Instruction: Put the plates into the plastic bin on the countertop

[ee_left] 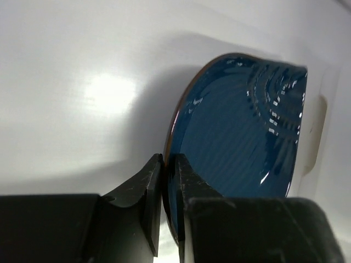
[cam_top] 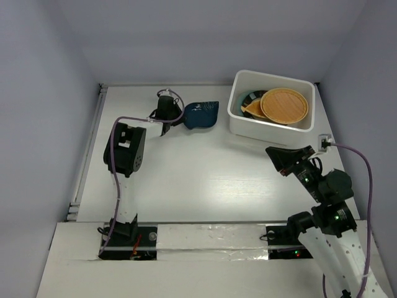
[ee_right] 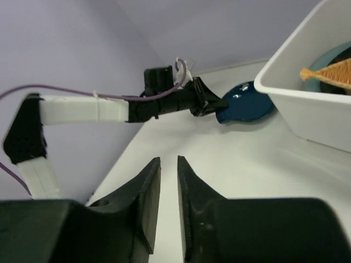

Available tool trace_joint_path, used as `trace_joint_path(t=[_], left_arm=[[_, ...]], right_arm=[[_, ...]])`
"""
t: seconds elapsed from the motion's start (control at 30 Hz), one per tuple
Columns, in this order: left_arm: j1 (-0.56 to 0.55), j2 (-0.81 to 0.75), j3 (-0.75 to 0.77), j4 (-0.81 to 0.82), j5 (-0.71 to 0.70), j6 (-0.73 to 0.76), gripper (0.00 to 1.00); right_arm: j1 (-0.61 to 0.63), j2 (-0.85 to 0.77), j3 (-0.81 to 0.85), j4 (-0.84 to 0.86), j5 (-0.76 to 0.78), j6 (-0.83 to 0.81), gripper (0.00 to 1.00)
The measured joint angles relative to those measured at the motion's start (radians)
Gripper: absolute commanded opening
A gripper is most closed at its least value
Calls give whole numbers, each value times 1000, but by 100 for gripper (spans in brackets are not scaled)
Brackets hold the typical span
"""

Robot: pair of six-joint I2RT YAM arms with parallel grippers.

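L gripper [ee_left: 169, 160]: fingers clamped on rim of navy plate [ee_left: 241, 137]. Thin edge bite only; rest of plate juts out past the tips. Wrist view shows shadow under plate, but can't tell whether its far edge is clear of countertop [cam_top: 205, 180]. Top view: plate sits at far-centre of table, just L of plastic bin [cam_top: 248, 127], not touching it. Bin holds woven orange round plate [cam_top: 284, 105] on top, w/ grey-green dish [cam_top: 253, 98] partly under it.

R gripper [ee_right: 169, 160]: fingers nearly together, narrow slit, nothing btw them. Hangs near bin's front R corner.

Risks (judgement):
- Glazed rim + small bite: plate may pivot or slip out during lift.
- Bin wall is tall: a low carry would knock plate vs wall and shove bin.
- Release from height onto stacked dishes: chip risk.
- R arm close to bin: possible crowding on approach.
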Motion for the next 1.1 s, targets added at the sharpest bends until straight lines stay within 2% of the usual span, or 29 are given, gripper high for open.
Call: trace_joint_path(t=[0.03,0.1,0.13,0.2,0.23,0.37,0.5,0.7,0.9,1.1], left_arm=[[-2,-16,-29,6,-3,-5,0],[-3,-66,-109,27,-4,-23,0],[-2,-104,-153,28,-5,-30,0],[0,-197,-237,24,-5,-36,0],[1,-253,-279,16,-5,-39,0],[2,-499,-435,-9,-42,-43,0],[6,-735,-559,4,-47,-76,0],[5,-980,-662,14,-23,-129,0],[-18,-1109,-727,12,33,-176,0],[-68,-1167,-767,12,90,-216,0]], right_arm=[[0,10,-2,0,-9,3,35],[0,60,-8,11,-51,5,45],[0,87,-8,17,-74,4,56],[0,156,-9,35,-126,0,66],[0,191,-9,47,-148,-2,77],[19,288,-13,90,-200,-5,93],[55,362,-13,150,-209,-1,100],[126,507,-11,263,-181,23,100],[208,711,24,400,-142,69,100],[228,856,60,521,-117,119,100]])
